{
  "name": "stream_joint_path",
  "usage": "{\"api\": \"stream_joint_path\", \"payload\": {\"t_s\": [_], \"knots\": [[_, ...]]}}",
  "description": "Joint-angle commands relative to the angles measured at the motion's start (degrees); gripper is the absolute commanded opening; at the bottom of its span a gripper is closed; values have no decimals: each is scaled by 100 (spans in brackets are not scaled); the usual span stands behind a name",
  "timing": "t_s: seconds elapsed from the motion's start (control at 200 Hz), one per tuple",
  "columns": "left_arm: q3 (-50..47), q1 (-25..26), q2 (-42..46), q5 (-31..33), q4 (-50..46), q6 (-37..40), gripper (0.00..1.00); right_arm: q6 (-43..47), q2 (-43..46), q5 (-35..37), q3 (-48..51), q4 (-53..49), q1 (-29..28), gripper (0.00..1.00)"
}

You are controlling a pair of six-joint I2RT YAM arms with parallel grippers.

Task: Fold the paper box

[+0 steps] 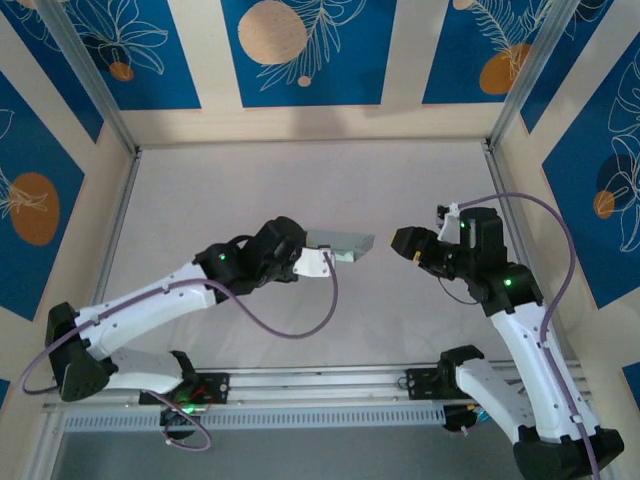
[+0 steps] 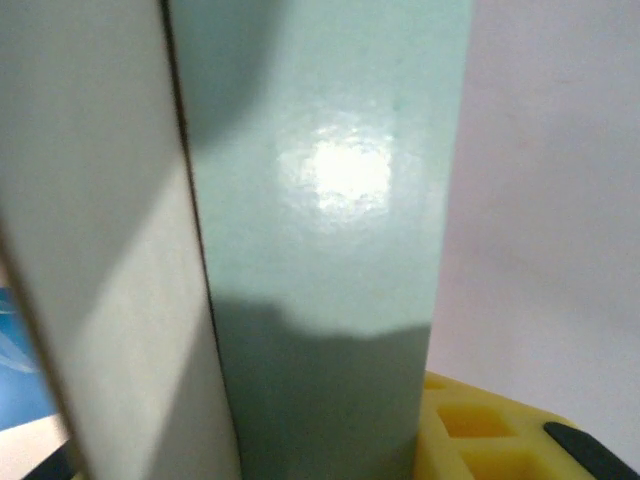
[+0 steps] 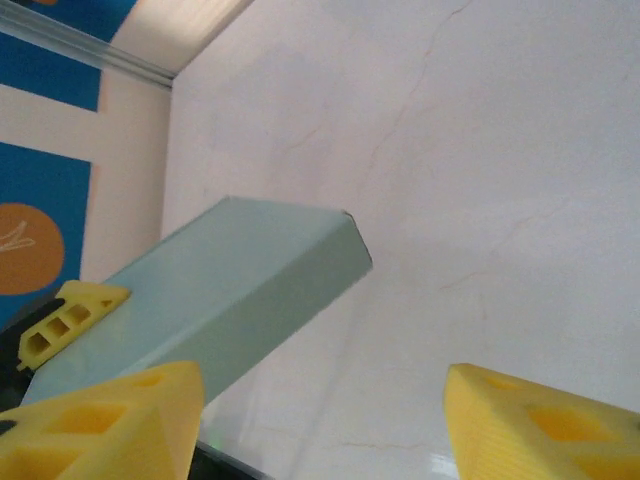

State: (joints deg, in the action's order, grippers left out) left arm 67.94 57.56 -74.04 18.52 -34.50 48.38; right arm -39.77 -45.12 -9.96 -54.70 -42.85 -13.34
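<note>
The paper box [image 1: 342, 243] is a pale grey-green folded card tube, held off the table at mid-scene by my left gripper [image 1: 312, 252], which is shut on its left end. In the left wrist view the paper box [image 2: 320, 230] stands right against the camera, with one yellow finger [image 2: 485, 435] pressed to its side. My right gripper [image 1: 403, 243] hangs open just right of the box's free end, not touching it. In the right wrist view the paper box [image 3: 220, 300] juts in from the left, beyond and left of the open right gripper [image 3: 320, 425].
The pale table [image 1: 300, 180] is fenced by aluminium rails and blue-patterned walls [image 1: 300, 50] at the back and both sides. A purple cable [image 1: 290, 330] loops below the left arm. Both arm bases stand on a rail [image 1: 320, 385] at the near edge.
</note>
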Motion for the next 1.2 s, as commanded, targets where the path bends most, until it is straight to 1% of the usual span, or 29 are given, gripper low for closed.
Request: {"api": "stream_joint_path", "payload": {"t_s": [0.0, 0.085, 0.15, 0.205, 0.29, 0.455, 0.535, 0.63, 0.785, 0.91, 1.005, 1.116, 1.196], "knots": [[526, 31, -466, -578, -2425, -771, 34, 1473, 26, 428, -426, -862, -170, 61], [921, 31, -777, -856, -2857, -909, 33, 2025, 4, 629, -667, -1009, -313, 59], [1192, 29, -1047, -1061, -3135, -917, 33, 2632, 2, 426, -772, -1019, -434, 54], [1412, 34, -1292, -1120, -3326, -940, 32, 3188, 37, 267, -814, -1010, -709, 50], [1749, 36, -1745, -1249, -3588, -962, 31, 3892, -28, 441, -968, -1137, -1181, 47], [2178, 22, -2344, -1684, -3610, -975, 30, 4990, -733, 508, -1305, -1826, -1787, 44], [2277, 31, -2529, -1663, -3515, -1006, 31, 5318, -992, 760, -1254, -1940, -1932, 44], [2362, 27, -2704, -1735, -3537, -989, 32, 5448, -1232, 716, -1218, -1977, -1935, 43], [2346, 10, -2792, -1917, -3422, -945, 32, 5334, -1387, 208, -891, -1650, -1888, 42], [2254, -43, -2792, -2014, -3296, -906, 32, 5232, -1292, -71, -536, -1289, -1646, 40], [2149, -85, -2753, -2116, -3128, -906, 33, 5205, -1218, -266, -333, -1161, -1576, 39], [2056, -113, -2728, -2253, -2979, -916, 33, 5251, -1257, -133, -202, -1082, -1579, 38], [2063, -113, -2751, -2267, -2975, -918, 33, 5242, -1326, -177, -233, -1090, -1570, 38]]}}
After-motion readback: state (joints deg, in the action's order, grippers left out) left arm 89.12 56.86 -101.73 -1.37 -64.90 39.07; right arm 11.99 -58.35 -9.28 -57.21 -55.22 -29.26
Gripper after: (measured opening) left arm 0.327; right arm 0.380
